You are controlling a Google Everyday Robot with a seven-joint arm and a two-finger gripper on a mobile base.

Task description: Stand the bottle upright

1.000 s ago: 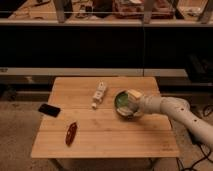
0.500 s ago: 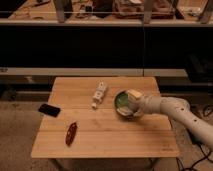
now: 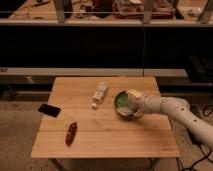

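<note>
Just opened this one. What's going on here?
A one-armed robot reaches in from the right over a wooden table. Its gripper hangs at the green bowl, jaws open, with nothing visibly held. The bottle lies on its side just left of the bowl, not yet stood up. A black phone and a red object lie further left.

Single view: high, front-on, mid-distance, looking down at bench [image 3: 115, 136]; end effector [image 3: 129, 103] sits centre-right of frame.
</note>
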